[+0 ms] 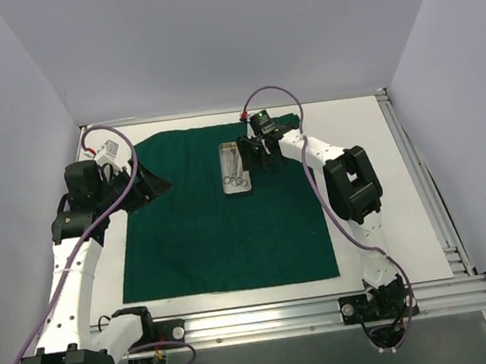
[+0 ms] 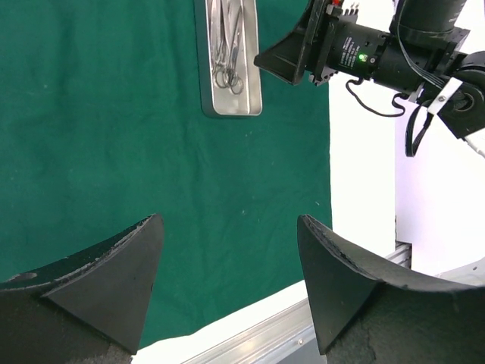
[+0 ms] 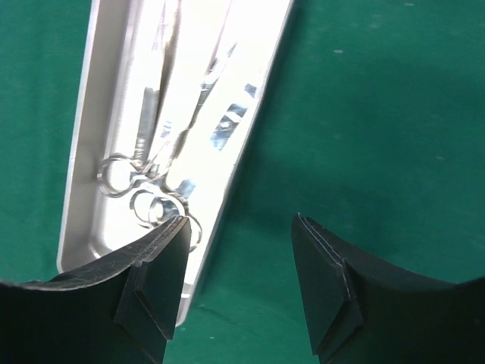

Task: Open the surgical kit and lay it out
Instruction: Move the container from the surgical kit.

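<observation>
Green cloth (image 1: 223,237) lies spread, tray (image 1: 240,194) of instruments (image 1: 235,167) at its twelve o'clock. Right gripper (image 3: 239,250), fingers parted and empty, hovers at the tray's three o'clock rim, probably to grab it; left gripper (image 2: 229,224) gapes empty at nine.

Overhead and both downward wrist views share the tray (image 2: 231,104)

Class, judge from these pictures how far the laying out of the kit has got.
Done: the cloth lies spread flat. In hand: the right gripper hovers, jaws open, astride the rim of the tray. To do: the instruments all lie in the tray, not yet laid out.
</observation>
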`<state>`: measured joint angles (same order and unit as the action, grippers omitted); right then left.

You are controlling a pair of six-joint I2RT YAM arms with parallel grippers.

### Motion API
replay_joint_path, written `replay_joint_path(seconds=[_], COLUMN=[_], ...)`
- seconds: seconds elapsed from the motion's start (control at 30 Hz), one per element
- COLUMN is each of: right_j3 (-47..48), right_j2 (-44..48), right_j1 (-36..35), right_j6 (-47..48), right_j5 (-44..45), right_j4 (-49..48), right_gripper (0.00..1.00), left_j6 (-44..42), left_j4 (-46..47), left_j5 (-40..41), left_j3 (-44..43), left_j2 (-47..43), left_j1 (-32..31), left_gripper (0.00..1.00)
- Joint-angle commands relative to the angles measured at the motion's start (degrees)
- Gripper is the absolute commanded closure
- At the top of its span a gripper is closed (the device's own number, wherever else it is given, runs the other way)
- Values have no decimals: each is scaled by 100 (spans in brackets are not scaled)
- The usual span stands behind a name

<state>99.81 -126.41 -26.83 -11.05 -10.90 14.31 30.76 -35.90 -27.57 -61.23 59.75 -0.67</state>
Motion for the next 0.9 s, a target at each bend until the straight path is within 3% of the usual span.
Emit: replay_joint_path(seconds=[0.0,0.73,0.87], right_j3=[21,636,400], right_j2=[336,-367,-69], right_j1=[-77,-288,-288], right_j6=[-64,-90,-169], right_j5=[255,184,307], right_j4=[-103,274,134], right_gripper=[44,50,39], left_j6=[-123,-71,-97], left_j4=[118,127,40], left_j5=[-134,15,286], left_j3=[59,120,-159], left_j2=[-68,107,625], left_j1=[-21,-12,-302], left_gripper=[20,21,29])
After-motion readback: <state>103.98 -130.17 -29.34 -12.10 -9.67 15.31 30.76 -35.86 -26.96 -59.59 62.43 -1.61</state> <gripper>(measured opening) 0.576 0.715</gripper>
